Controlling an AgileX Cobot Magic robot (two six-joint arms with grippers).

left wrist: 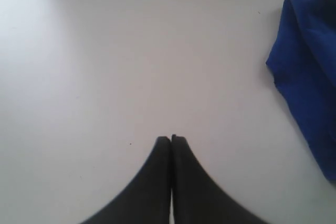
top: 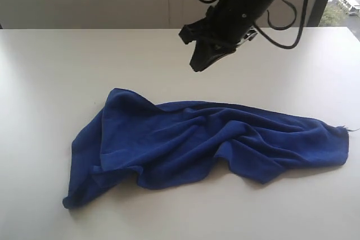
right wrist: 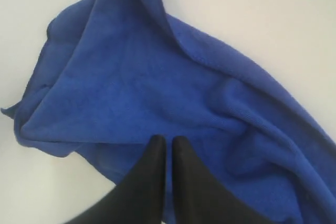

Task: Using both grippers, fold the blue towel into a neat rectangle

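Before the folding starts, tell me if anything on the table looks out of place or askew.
The blue towel lies rumpled across the table, ridged with creases, one end bunched over itself rather than spread flat. Nothing looks spilled or damaged.

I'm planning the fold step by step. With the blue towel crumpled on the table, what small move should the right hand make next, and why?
Probably open the right hand and lower it to a corner of the towel. It is shut and empty, raised above the crumpled towel, so it can pinch nothing yet. The left hand, also shut, hovers over bare table.
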